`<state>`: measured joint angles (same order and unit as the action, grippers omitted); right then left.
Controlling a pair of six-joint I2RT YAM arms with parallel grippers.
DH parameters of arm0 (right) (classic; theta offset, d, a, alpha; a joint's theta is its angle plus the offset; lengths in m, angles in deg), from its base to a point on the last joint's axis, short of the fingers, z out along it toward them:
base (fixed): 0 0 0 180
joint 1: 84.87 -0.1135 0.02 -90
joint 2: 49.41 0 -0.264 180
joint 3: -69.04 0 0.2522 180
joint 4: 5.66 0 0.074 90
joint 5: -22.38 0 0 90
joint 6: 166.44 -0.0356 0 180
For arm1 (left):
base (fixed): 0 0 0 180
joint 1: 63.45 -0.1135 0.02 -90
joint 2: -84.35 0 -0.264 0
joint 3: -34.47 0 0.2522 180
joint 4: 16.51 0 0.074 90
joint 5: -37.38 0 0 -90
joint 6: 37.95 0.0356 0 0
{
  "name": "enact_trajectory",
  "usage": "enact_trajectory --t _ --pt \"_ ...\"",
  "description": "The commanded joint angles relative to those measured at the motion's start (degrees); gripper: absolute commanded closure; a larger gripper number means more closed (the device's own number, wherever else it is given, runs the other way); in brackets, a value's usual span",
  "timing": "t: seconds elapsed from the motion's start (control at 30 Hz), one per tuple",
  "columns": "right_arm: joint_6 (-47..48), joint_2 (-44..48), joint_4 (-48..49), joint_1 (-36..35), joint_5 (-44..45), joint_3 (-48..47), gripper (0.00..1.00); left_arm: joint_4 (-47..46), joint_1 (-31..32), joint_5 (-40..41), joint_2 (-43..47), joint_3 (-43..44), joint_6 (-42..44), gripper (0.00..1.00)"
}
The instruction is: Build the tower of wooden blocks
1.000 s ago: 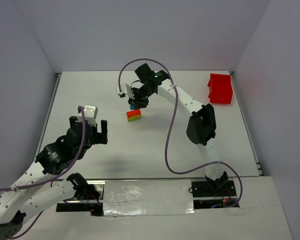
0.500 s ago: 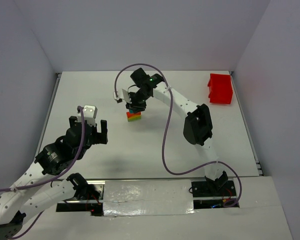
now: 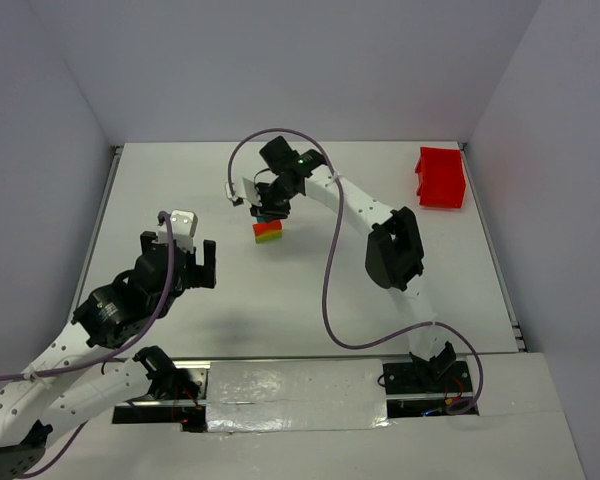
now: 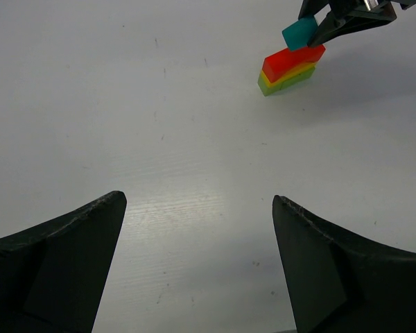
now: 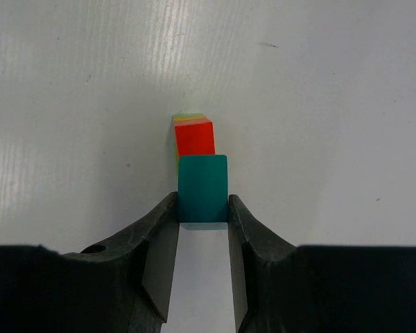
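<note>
Tower [image 3: 268,233] stood on the white table [image 3: 330,290], far half, a little left of centre. Three layers down: a green layer [image 4: 288,78] at the bottom, a yellow one on it and a red bar [image 4: 293,60] flat on top, edges roughly flush.

Long axis lay level. From overhead it ran roughly left to right across the table. From the right wrist it pointed straight away from the camera, the red top face showing, with yellow and green edges beyond it. From the left wrist it slanted from lower left to upper right.

Teal block [image 5: 202,187] sat over the near end of the red bar, pinched by its two side faces in the right claw [image 5: 203,208], whose fingers were pressed against it. Could not tell whether the block touched the red bar or hung just clear.

Left claw [image 4: 197,200] was spread wide with nothing between its fingers, above bare table, well apart from the tower, near-left.

Red bin [image 3: 440,178] stood at the far right edge.
</note>
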<state>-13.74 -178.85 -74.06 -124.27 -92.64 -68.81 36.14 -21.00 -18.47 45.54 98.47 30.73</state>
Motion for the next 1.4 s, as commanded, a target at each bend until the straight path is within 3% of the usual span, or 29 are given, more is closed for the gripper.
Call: enact_trajectory --t 0.0,0.97,1.03,1.37 --pt "0.76 -0.81 2.6 -0.24 -0.12 0.87 0.79 -1.89 -0.27 0.12 -0.22 -0.4 0.67 0.01" --pt "-0.03 -0.81 5.85 -0.15 0.05 3.59 0.63 -1.89 -0.36 -0.05 -0.13 -0.4 0.75 0.0" --pt "-0.03 -0.72 5.85 -0.24 0.14 3.59 0.55 -1.89 -0.36 -0.22 -0.13 -0.4 0.76 0.01" --pt "-0.12 -0.72 5.94 -0.07 0.41 3.6 0.54 -1.98 -0.36 -0.31 -0.3 -0.49 0.84 0.01"
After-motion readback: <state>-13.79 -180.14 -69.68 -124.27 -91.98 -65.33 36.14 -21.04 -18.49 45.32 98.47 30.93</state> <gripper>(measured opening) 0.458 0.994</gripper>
